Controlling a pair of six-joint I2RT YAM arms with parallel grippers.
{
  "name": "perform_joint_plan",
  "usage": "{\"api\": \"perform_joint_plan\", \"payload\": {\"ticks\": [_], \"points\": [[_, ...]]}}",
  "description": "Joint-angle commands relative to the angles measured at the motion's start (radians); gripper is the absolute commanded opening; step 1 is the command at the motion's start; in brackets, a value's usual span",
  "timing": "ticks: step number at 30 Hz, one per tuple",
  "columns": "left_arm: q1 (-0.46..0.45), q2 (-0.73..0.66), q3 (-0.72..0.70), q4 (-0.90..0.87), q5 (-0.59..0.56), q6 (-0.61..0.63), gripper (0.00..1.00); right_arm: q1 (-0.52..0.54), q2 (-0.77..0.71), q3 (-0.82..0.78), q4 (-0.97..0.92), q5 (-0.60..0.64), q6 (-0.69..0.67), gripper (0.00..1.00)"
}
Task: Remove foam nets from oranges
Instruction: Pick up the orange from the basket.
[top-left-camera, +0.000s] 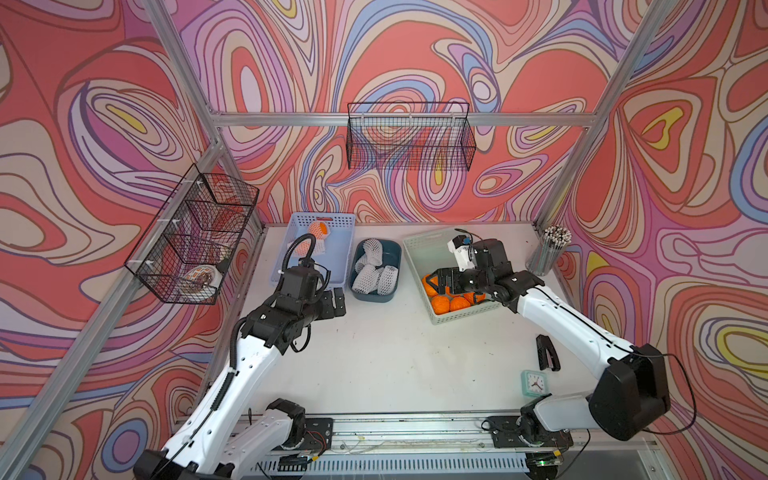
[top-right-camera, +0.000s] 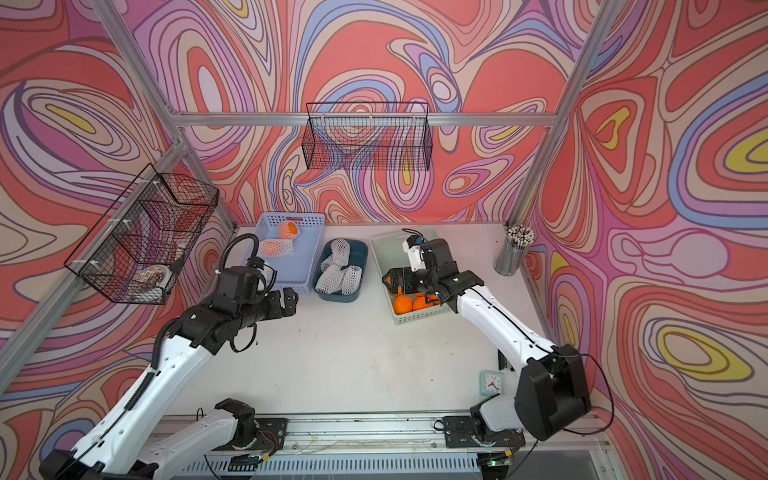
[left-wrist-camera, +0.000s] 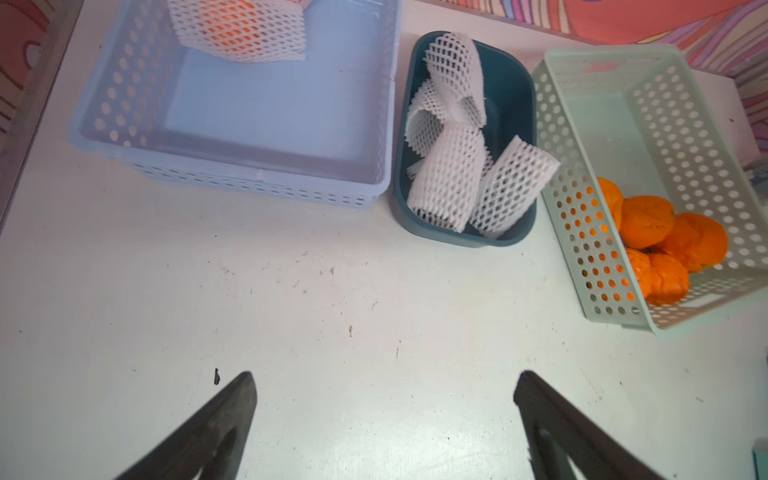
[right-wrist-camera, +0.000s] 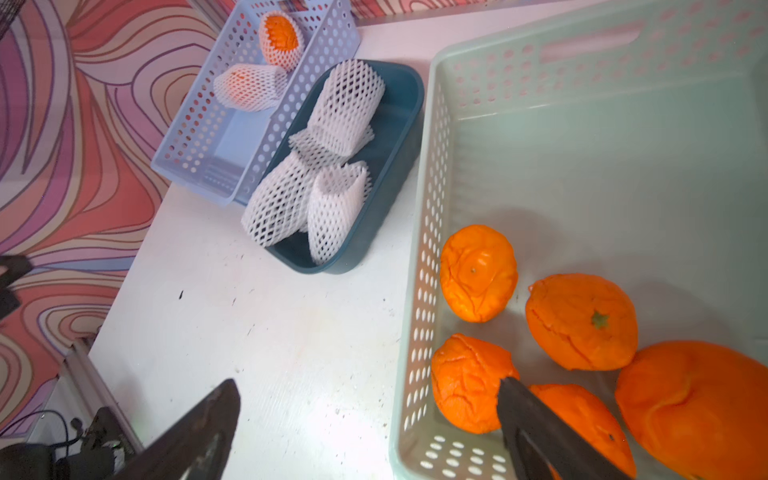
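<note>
Several bare oranges (top-left-camera: 451, 302) (right-wrist-camera: 582, 322) lie in the near corner of a pale green basket (top-left-camera: 417, 278). Two oranges wrapped in white foam nets (top-left-camera: 318, 230) (right-wrist-camera: 249, 87) sit in a blue basket (top-left-camera: 324, 216). Several empty foam nets (top-left-camera: 374, 270) (left-wrist-camera: 449, 174) fill a dark teal tub (top-left-camera: 397, 249) between the baskets. My right gripper (top-left-camera: 438, 282) (right-wrist-camera: 369, 384) is open and astride the green basket's wall, one finger over the oranges, holding nothing. My left gripper (top-left-camera: 338, 303) (left-wrist-camera: 384, 382) hovers open over bare table, in front of the blue basket.
Black wire baskets hang on the back wall (top-left-camera: 409, 137) and the left frame (top-left-camera: 195, 237). A cup of pens (top-left-camera: 548, 251) stands at the far right corner. A small clock (top-left-camera: 534, 384) and a black clip-like object (top-left-camera: 547, 353) lie near my right arm.
</note>
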Motion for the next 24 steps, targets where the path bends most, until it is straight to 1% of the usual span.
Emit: {"api": "perform_joint_plan", "payload": {"ticks": [1, 4, 8, 13, 16, 22, 24], "points": [[0.053, 0.07, 0.056, 0.072, -0.011, -0.08, 1.0, 0.028, -0.075, -0.076, 0.025, -0.061, 0.016, 0.98], [0.098, 0.168, 0.109, 0.095, -0.009, -0.138, 1.0, 0.059, -0.145, -0.129, 0.021, -0.066, 0.022, 0.98], [0.175, 0.287, 0.154, 0.173, 0.056, -0.239, 1.0, 0.111, -0.207, -0.169, -0.007, -0.062, 0.025, 0.98], [0.204, 0.445, 0.261, 0.203, 0.025, -0.297, 1.0, 0.183, -0.258, -0.25, 0.015, -0.046, 0.059, 0.98], [0.238, 0.538, 0.314, 0.231, 0.057, -0.374, 1.0, 0.197, -0.287, -0.293, 0.033, -0.04, 0.076, 0.98], [0.275, 0.723, 0.421, 0.23, -0.007, -0.564, 1.0, 0.201, -0.326, -0.336, 0.035, -0.049, 0.094, 0.98], [0.276, 0.78, 0.463, 0.233, -0.025, -0.609, 1.0, 0.205, -0.337, -0.341, 0.025, -0.051, 0.094, 0.98]]}}
